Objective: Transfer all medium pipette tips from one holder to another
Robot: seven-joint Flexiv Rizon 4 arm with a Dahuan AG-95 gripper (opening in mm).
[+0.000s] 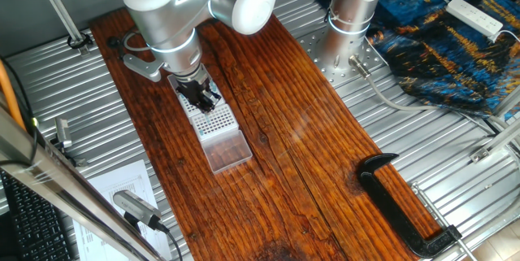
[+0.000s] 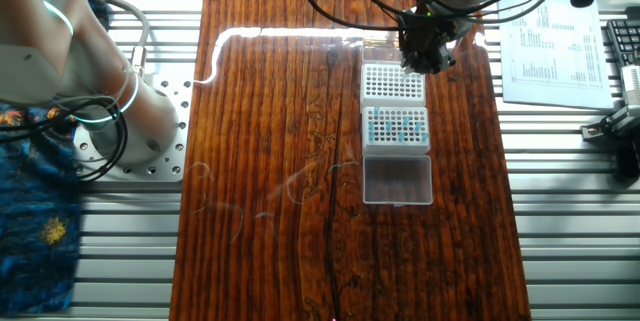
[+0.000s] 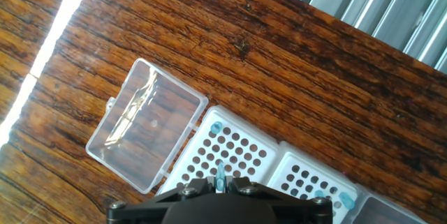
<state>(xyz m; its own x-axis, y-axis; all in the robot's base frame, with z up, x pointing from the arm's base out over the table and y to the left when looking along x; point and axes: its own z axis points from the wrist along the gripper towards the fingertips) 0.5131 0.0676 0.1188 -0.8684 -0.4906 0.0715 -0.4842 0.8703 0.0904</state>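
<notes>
In the hand view, the black two-finger hand [image 3: 222, 184] is being cut off by the bottom edge, so whether it is pinching the slim translucent teal-topped pipette tip [image 3: 220, 176] is staying unclear. The white perforated plastic tip holder [image 3: 230, 155] is running under it and out of the picture. In one fixed view, the hand [image 1: 200, 95] is hiding the far holder, and the tips are showing too small to count.
</notes>
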